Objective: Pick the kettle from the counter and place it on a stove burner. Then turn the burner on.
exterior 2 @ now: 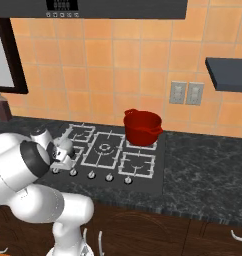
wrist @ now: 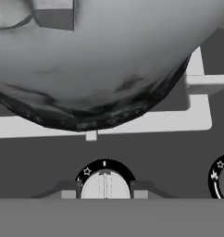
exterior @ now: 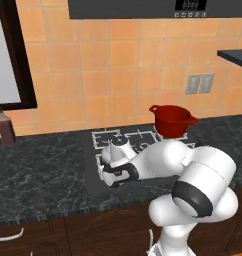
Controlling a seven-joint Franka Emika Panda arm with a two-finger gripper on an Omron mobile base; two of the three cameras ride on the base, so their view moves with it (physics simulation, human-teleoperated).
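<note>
The silver-grey kettle [wrist: 100, 60] sits on the front-left stove burner's light-grey grate [wrist: 197, 82], looming close in the hand view. It also shows as a small rounded body [exterior: 116, 149] just past my hand, left of the centre burner [exterior 2: 66, 147]. My gripper [wrist: 104, 193] is low at the cooktop's front edge. Its two dark fingertips [wrist: 67, 191] press either side of a silver knob [wrist: 104, 183] directly below the kettle, so it is shut on that knob. The dark marbled counter [exterior: 38, 175] runs along both sides of the cooktop.
A red pot [exterior: 171, 120] with side handles stands on the back-right burner [exterior 2: 142, 127]. A second knob [wrist: 222, 178] lies to the right of the held one, part of a silver row [exterior 2: 109, 177]. A dark bottle [exterior: 6, 127] stands far left by the wall.
</note>
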